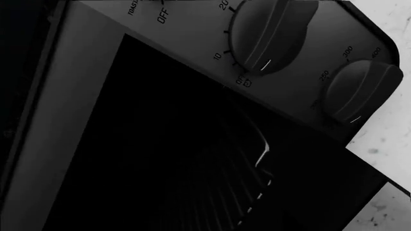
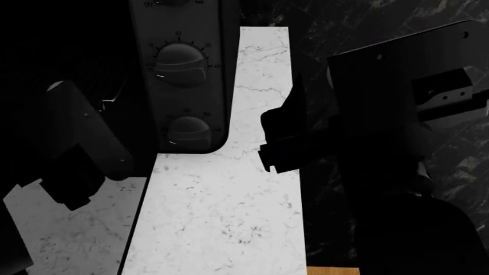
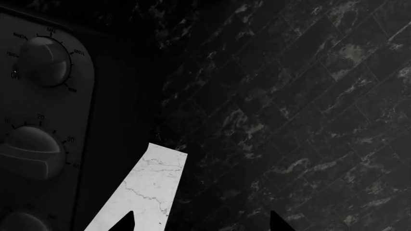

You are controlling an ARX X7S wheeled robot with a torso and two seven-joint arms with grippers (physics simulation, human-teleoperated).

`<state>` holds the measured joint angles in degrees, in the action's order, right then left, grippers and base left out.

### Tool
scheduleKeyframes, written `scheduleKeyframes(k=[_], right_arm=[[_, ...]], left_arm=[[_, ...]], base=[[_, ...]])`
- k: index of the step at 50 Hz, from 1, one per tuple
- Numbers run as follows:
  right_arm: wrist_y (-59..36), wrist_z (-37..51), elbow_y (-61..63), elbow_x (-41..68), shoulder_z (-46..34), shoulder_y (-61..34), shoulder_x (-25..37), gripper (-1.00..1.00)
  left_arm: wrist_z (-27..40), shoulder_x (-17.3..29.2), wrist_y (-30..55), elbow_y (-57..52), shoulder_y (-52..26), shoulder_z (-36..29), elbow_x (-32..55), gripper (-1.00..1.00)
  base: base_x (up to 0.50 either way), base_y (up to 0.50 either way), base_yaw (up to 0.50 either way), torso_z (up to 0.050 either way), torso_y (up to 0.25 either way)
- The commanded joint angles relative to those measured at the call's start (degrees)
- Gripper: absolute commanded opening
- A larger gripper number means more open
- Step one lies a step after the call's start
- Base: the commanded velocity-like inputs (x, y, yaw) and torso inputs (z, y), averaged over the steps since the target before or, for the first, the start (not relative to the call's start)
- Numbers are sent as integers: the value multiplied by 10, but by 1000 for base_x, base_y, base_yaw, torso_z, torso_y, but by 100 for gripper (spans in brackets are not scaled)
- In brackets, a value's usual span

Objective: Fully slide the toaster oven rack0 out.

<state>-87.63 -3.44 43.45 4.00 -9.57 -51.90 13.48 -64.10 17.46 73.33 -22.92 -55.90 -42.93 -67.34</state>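
The toaster oven (image 1: pixel 83 110) fills the left wrist view, with its dark grey knob panel (image 1: pixel 270 33) and its black open cavity. Inside the cavity the rack0 (image 1: pixel 241 187) shows faintly as thin parallel wires with a pale bent edge. My left gripper's fingers are lost in the dark there, so I cannot tell its state. In the head view the oven's knob panel (image 2: pixel 180 63) is at the upper left, with my left arm (image 2: pixel 77 154) in front of the oven. My right gripper (image 3: pixel 202 222) is open and empty, to the right of the oven, over the counter (image 3: pixel 144 192).
A white marble counter (image 2: pixel 221 212) runs forward to the right of the oven. A dark marbled tile wall (image 3: pixel 289 96) stands behind it. My right arm (image 2: pixel 397 143) fills the right of the head view, with a strip of wood floor (image 2: pixel 332 270) below.
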Motion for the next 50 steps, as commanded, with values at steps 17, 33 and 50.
scheduleKeyframes(k=[17, 33, 50], right_arm=[[-3, 3, 3, 3, 7, 4, 5, 100], [-2, 6, 0, 7, 7, 4, 7, 100], [-5, 8, 3, 13, 8, 3, 7, 100]], left_arm=[[112, -23, -95, 145, 12, 30, 99, 100], [157, -31, -126, 204, 3, 48, 129, -100], [74, 7, -52, 8, 53, 3, 21, -100]], base=[[0, 0, 0, 0, 0], [0, 0, 0, 0, 0], [0, -1, -2, 0, 0]])
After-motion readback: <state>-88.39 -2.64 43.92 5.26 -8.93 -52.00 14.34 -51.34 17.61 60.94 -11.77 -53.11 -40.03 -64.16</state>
